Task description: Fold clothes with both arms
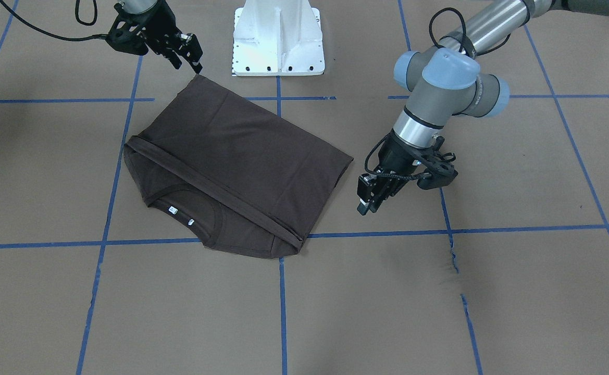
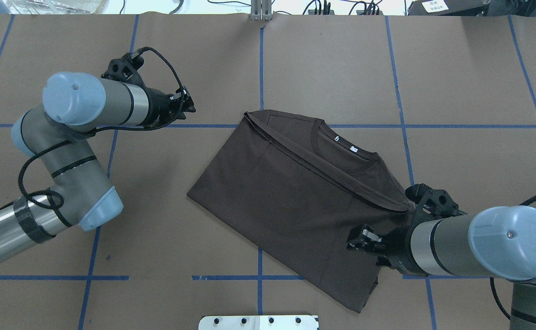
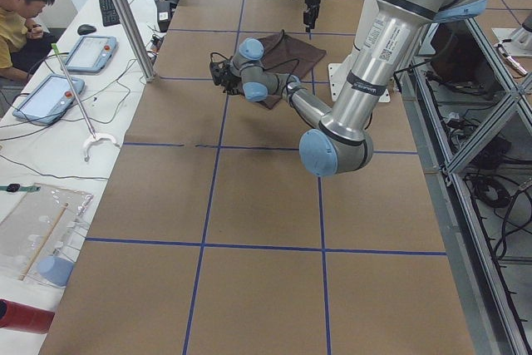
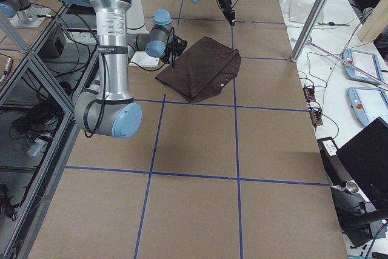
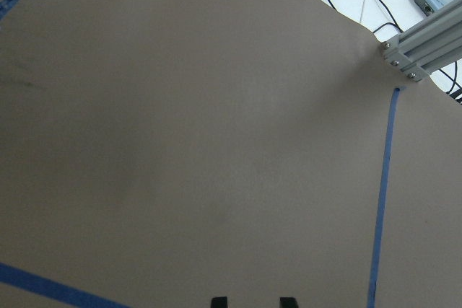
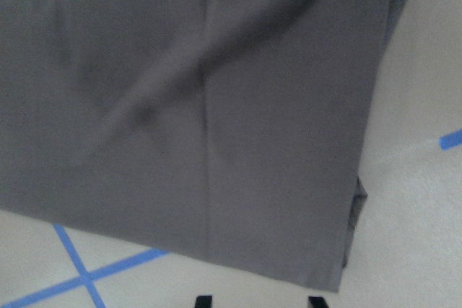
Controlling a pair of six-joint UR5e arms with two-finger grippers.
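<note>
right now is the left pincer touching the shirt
Apart. The overhead view shows the table plainly between the left pincer and the T-shirt.

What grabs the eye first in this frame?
A dark brown T-shirt lies folded on the table, collar and white tags showing at its far edge. The right gripper is poised at the corner nearest the robot's base, while the left gripper hangs over bare table, apart from the cloth.

The left arm [image 2: 75,169] and right arm [image 2: 442,245] are fat round tubes, grey and shiny silver, with light blue caps [image 2: 73,98] on the bends and thin black cables [image 2: 20,178] looping along them.
</note>
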